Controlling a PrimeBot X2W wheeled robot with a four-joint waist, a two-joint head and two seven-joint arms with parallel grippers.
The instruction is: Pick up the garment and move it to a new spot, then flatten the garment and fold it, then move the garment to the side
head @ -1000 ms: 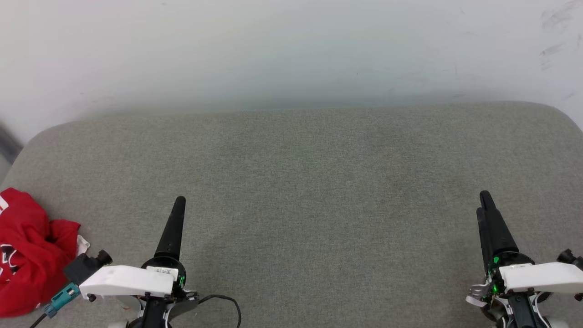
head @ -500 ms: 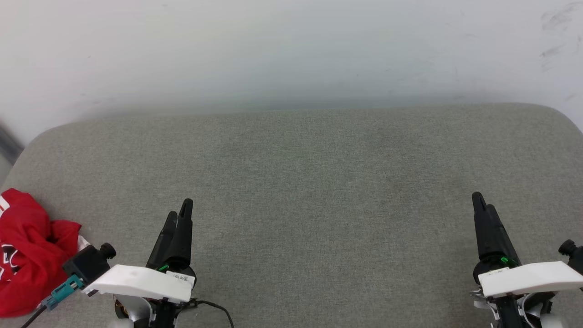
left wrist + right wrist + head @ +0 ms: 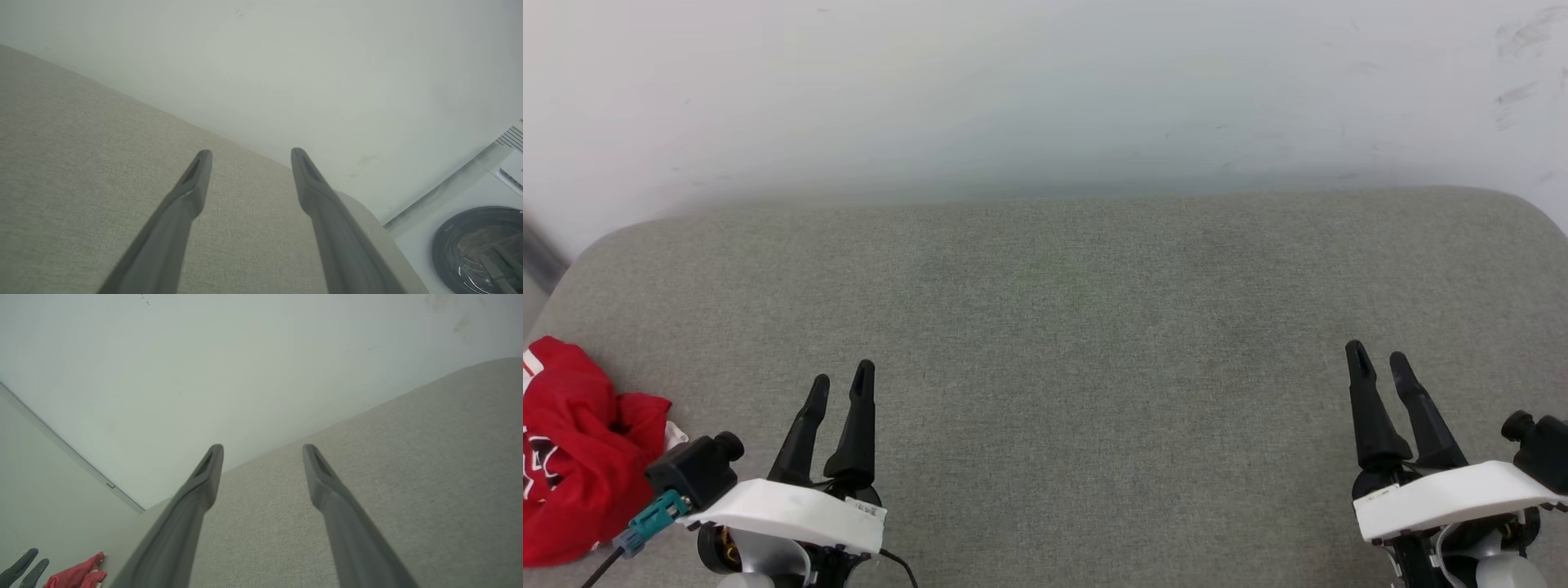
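Lying crumpled at the far left edge of the tabletop (image 3: 1054,367), the garment (image 3: 572,457) forms a bunched red heap w/ a strip of white trim and some dark lettering showing. It is not yet flattened.

Head view:
- The left jaws sit low-left, just right of the garment and clear of it. The left fingers (image 3: 858,416) point fwd toward the wall (image 3: 1045,82) and stand apart.
- A black camera module (image 3: 698,469) w/ a teal connector (image 3: 654,518) on the left wrist overlaps the garment's lower right edge.
- The right jaws sit low-right, well apart from the garment. The right fingers (image 3: 1368,408) are likewise spread, clamped on nothing.

Left wrist view: the fingers (image 3: 192,192) are splayed above the grey fabric tabletop (image 3: 61,143), w/ the pale wall beyond. An appliance w/ a round dark door (image 3: 482,245) sits at lower right, past the tabletop edge.

Right wrist view: the fingers (image 3: 204,486) are splayed above the tabletop (image 3: 429,457). The garment (image 3: 75,575) shows as a red patch in the lower left corner, w/ the left arm's fingertips (image 3: 24,563) just beside it.
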